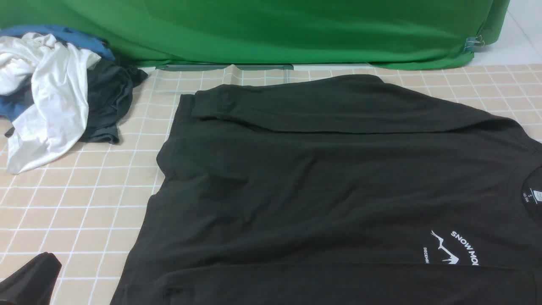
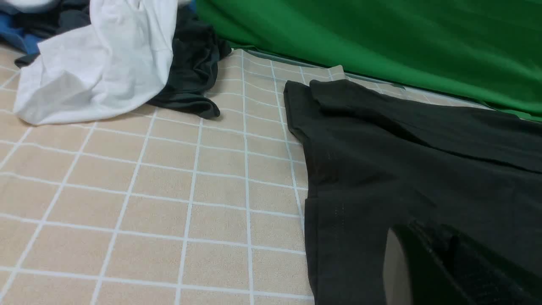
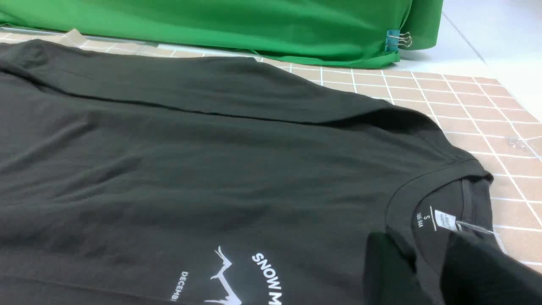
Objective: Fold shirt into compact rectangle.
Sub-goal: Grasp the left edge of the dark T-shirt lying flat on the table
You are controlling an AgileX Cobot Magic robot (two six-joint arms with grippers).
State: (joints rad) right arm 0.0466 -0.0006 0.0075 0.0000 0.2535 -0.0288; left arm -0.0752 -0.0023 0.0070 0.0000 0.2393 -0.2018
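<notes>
Black shirt [image 1: 338,190] spread on checked table [image 1: 84,212], clothes pile [image 1: 55,106] far left

The shirt [image 1: 322,182] reads "SNOW MO", "DECEMB"; neck print [image 3: 425,218] perhaps "S"

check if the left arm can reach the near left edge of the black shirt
Probably yes: the left end effector is just left of the shirt, with only bare checked tablecloth between them, and the clothes pile lies further back, out of the way.
</notes>
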